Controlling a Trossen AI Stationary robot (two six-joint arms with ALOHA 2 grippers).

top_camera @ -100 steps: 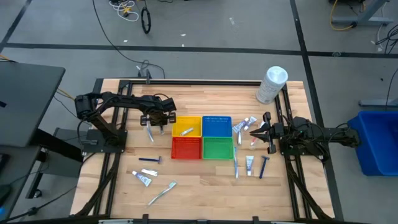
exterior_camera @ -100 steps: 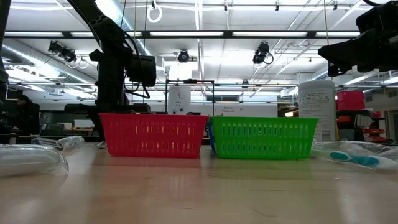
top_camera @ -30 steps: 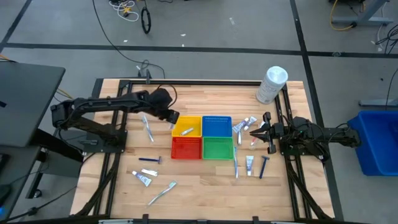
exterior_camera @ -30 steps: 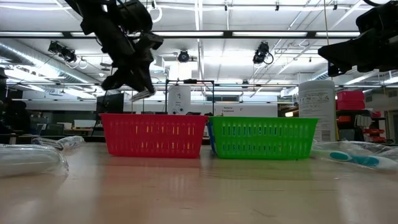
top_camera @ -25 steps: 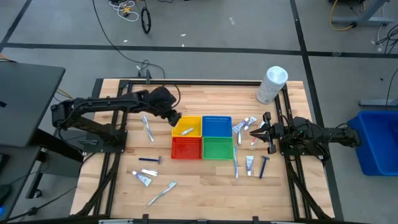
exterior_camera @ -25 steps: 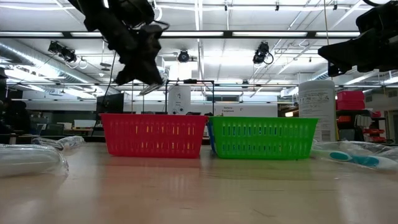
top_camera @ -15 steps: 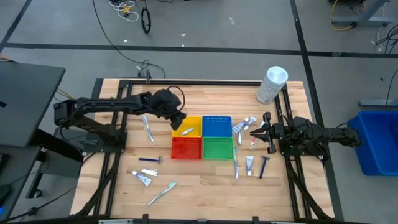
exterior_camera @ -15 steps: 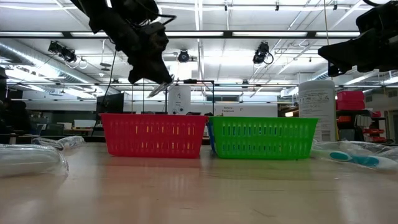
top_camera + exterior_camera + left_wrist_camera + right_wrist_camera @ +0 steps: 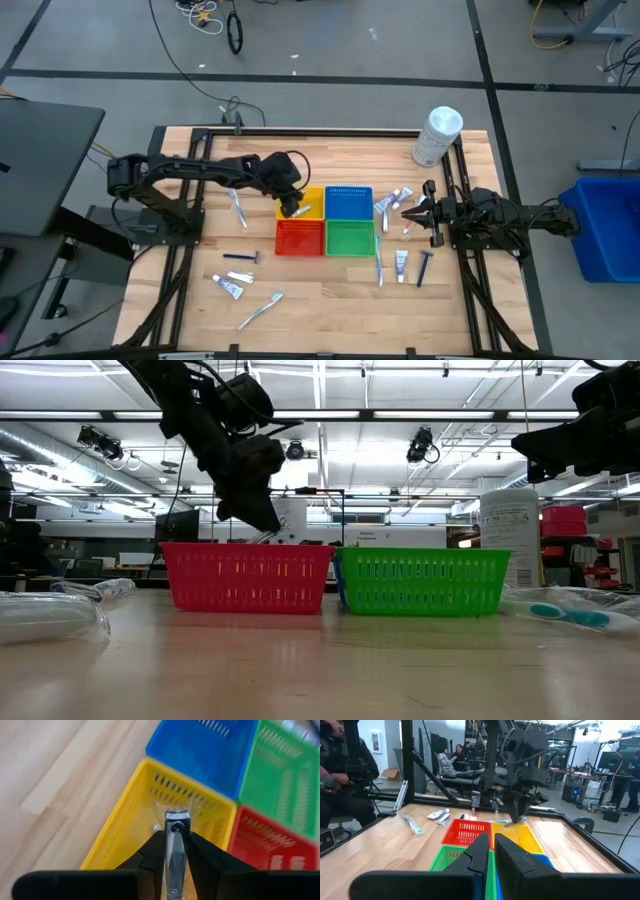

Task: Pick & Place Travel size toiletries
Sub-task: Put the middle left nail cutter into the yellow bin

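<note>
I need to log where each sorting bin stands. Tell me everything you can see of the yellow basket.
The yellow basket is a small rectangular bin of slotted plastic, open at the top, upright on the wooden table. It forms a block with the blue basket beside it and the red basket in front. A pale item lies inside. The left pincer hangs over it, shut on a slim silvery item.

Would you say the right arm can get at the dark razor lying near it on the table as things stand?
Probably yes: the razor lies bare on the wood beside the right gripper, with only a tube next to it; the baskets and the left arm are clear of it.
</note>
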